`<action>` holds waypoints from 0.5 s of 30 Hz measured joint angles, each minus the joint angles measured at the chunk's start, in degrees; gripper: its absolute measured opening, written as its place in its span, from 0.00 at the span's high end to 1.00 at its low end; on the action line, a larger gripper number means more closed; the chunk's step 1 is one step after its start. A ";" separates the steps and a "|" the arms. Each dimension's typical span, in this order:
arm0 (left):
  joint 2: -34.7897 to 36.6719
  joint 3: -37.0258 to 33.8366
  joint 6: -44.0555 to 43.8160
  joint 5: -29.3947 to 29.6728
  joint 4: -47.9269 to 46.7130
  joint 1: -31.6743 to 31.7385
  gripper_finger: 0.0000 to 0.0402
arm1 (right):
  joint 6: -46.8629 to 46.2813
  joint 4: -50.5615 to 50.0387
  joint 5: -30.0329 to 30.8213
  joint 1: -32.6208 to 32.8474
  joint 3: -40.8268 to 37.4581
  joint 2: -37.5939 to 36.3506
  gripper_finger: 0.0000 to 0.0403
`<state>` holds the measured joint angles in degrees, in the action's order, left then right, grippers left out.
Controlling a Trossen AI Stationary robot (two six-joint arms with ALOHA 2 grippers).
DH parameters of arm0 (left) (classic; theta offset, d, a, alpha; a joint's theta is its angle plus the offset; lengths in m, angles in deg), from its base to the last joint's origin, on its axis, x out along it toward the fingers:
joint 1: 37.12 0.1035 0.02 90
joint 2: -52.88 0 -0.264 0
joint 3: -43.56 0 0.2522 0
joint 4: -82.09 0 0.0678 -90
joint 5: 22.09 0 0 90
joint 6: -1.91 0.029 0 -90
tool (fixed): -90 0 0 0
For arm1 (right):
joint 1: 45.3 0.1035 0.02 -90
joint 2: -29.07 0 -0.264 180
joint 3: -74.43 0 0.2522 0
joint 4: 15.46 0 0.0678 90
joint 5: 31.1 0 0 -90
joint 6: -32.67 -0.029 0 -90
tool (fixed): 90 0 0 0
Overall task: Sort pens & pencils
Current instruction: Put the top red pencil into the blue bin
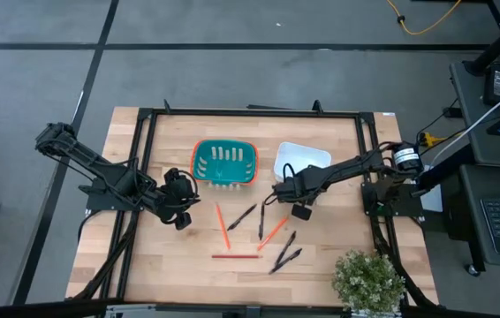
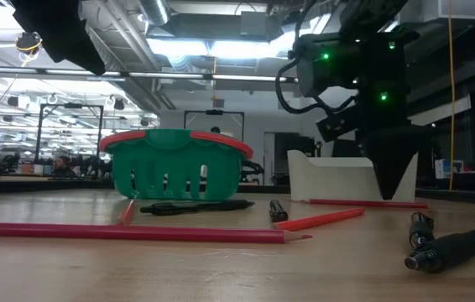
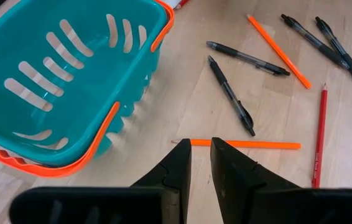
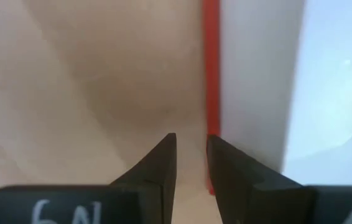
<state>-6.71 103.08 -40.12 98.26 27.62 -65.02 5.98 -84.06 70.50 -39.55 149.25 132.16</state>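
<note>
Several black pens (image 3: 232, 93) and red-orange pencils (image 3: 244, 144) lie flat and scattered on the wooden table, near of the teal basket (image 1: 223, 163) and the white bin (image 1: 301, 159). One more red pencil (image 4: 211, 68) lies along the foot of the white bin's wall (image 4: 257, 81). My right gripper (image 4: 191, 155) points down right over that pencil's end, close to the table in the low view (image 2: 391, 189), its fingers a narrow gap apart with nothing between them. My left gripper (image 3: 201, 162) hovers near the basket's left corner, also narrowly open and empty. My right gripper comes from above, pointing down, at the red pencil beside the white bin. One fingertip (image 4: 226, 165) stands in front of the pencil's near end (image 4: 211, 124). I cannot tell whether it touches the pencil.
A potted plant (image 1: 369, 281) stands at the table's near right corner. Black frame rails (image 1: 250, 112) run along the far edge and down both sides. Bare wood lies between the left gripper and the near edge.
</note>
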 joint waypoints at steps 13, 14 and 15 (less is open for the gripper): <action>0.00 0.00 0.01 0.02 0.00 0.00 0.86 | -0.91 1.68 -0.78 2.41 -0.48 0.00 0.78; 0.00 0.00 0.02 0.02 -0.01 0.00 0.86 | -0.33 2.10 -0.77 2.31 -0.87 0.02 0.78; 0.00 0.00 0.08 0.02 -0.04 0.00 0.86 | -0.07 2.65 -0.75 2.11 -1.40 0.02 0.78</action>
<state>-6.71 103.08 -40.04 98.28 27.57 -65.02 5.90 -81.41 69.75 -37.44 147.85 132.18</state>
